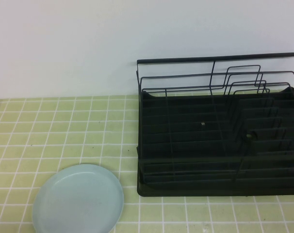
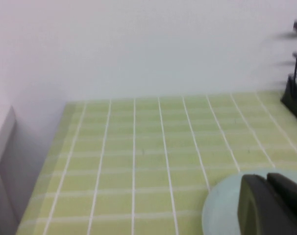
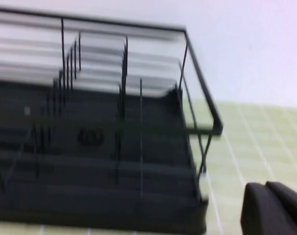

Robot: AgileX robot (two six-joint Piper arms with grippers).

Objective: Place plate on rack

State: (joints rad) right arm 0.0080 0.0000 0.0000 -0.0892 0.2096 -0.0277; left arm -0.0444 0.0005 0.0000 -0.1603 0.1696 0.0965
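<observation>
Plate lies flat left of the black rack, left gripper above its rim, right gripper off the rack's right end — both pressed shut — and a shallow pinch on that low rim could let it slip.

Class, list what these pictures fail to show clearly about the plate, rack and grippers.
Near rim of the plate: cut off by the high view's bottom edge.
Right end of the dish rack: cut off in high view; blurred in right wrist view.
The left gripper, shut by the plate, and right gripper, shut near the dish rack: only fingertips show.
</observation>
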